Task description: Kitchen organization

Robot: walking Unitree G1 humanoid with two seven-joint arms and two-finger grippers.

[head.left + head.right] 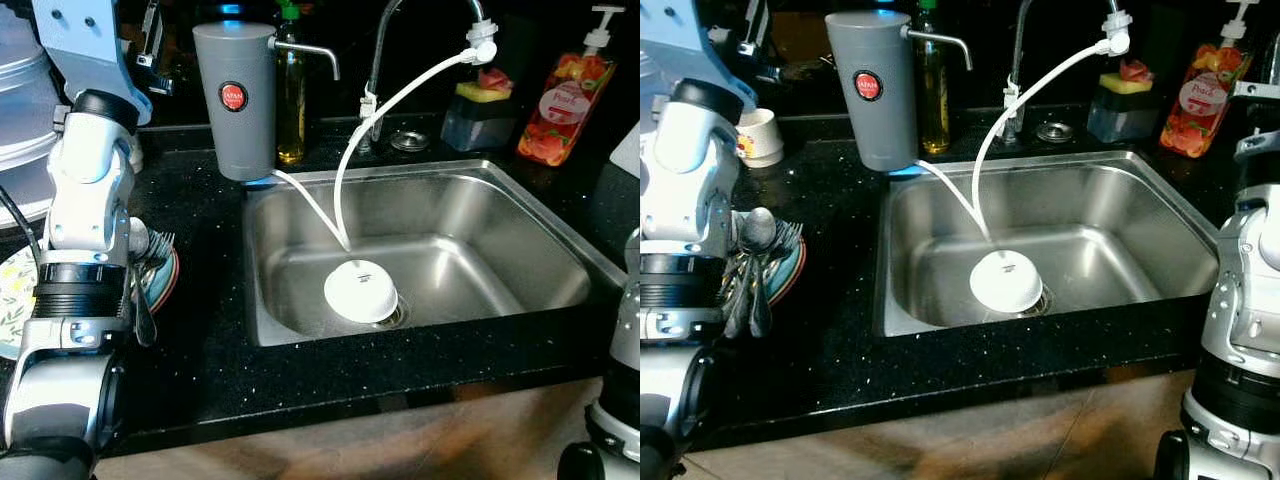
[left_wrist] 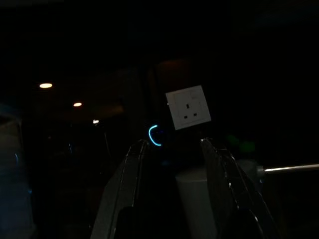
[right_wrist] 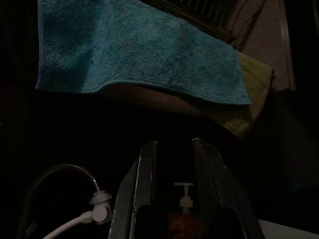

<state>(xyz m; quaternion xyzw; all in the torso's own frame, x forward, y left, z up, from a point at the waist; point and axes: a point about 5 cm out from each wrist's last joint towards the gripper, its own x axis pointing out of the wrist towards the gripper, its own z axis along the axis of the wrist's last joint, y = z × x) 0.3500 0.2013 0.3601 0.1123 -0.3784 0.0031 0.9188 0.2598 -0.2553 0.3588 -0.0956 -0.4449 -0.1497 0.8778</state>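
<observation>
Dark on the left wrist view: the left gripper (image 2: 172,149) shows fingers parted, nothing between them, aimed at a white wall socket (image 2: 188,107) with little else readable. The left arm's bulk covers part of the plate (image 1: 790,268) on the black counter (image 1: 200,260), where a spoon and forks (image 1: 765,240) lie heaped. The right gripper (image 3: 174,149) is open too, empty, pointing toward a pump soap bottle (image 1: 565,100) under a hanging teal towel (image 3: 134,50). Down in the steel sink (image 1: 560,230), a white bowl (image 1: 360,291) sits upside down over the drain, hoses (image 1: 345,180) trailing in beside the grey water filter (image 1: 235,100).
</observation>
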